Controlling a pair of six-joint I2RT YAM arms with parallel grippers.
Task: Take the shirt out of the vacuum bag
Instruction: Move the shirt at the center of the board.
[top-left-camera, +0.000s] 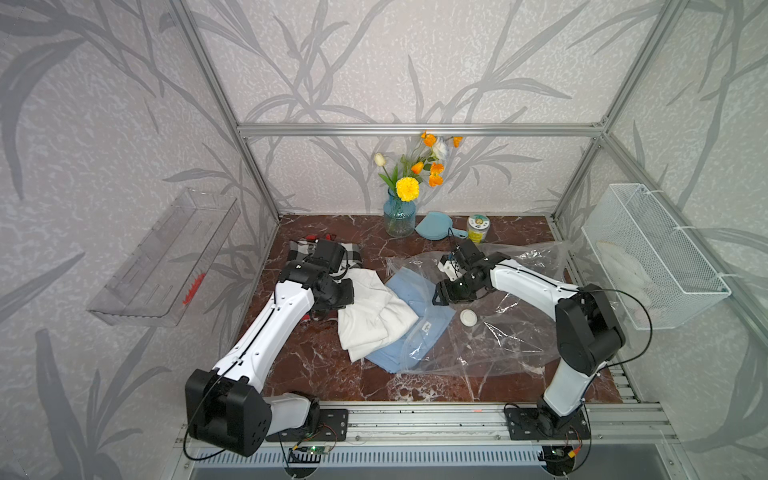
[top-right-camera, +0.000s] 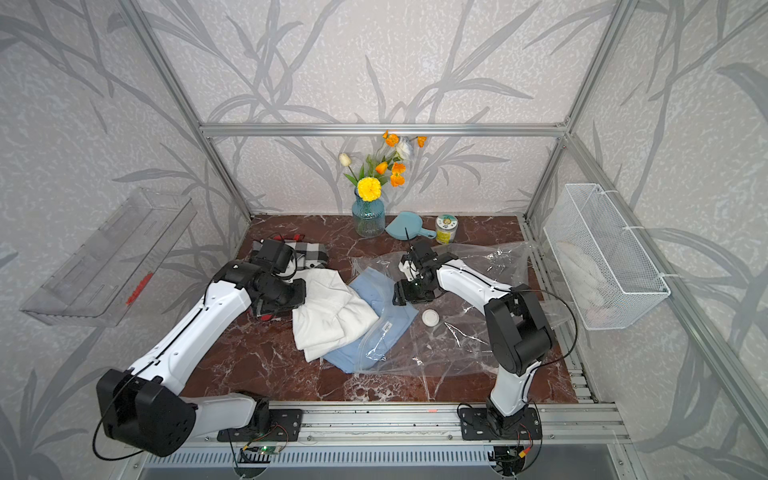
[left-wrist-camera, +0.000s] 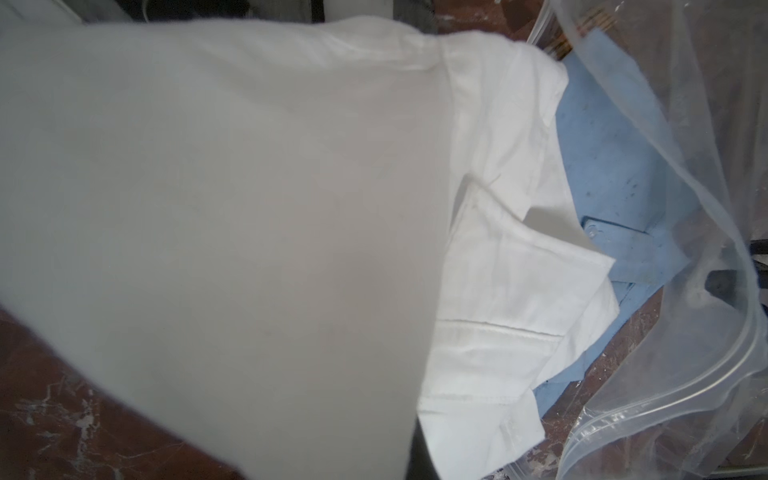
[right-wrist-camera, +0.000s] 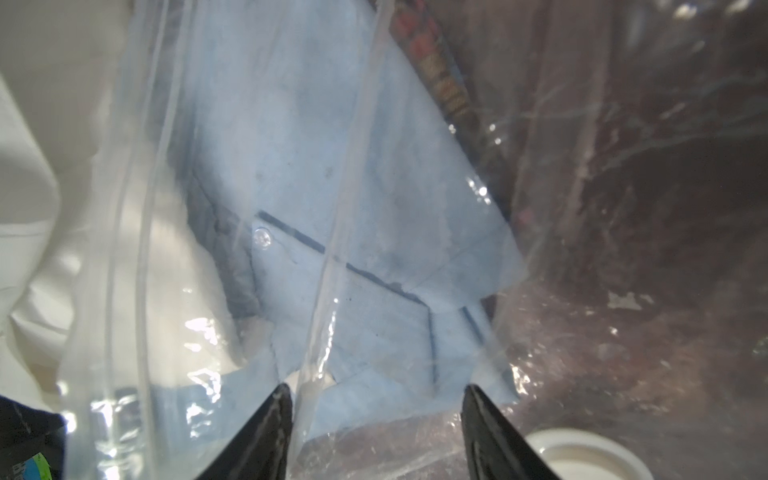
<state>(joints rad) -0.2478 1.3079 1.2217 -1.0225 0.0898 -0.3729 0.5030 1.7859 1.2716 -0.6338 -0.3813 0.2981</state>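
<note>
Two soft folded shirts: white shirt (top-left-camera: 374, 318) clamped in left gripper (top-left-camera: 347, 297), outside crinkly clear vacuum bag (top-left-camera: 498, 332); blue shirt (top-left-camera: 415, 332) half inside. Right gripper (right-wrist-camera: 376, 415) jaws apart. Label unreadable.

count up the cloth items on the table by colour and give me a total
white shirt: 1
light blue shirt: 1
black and white plaid cloth: 1
total: 3
</note>
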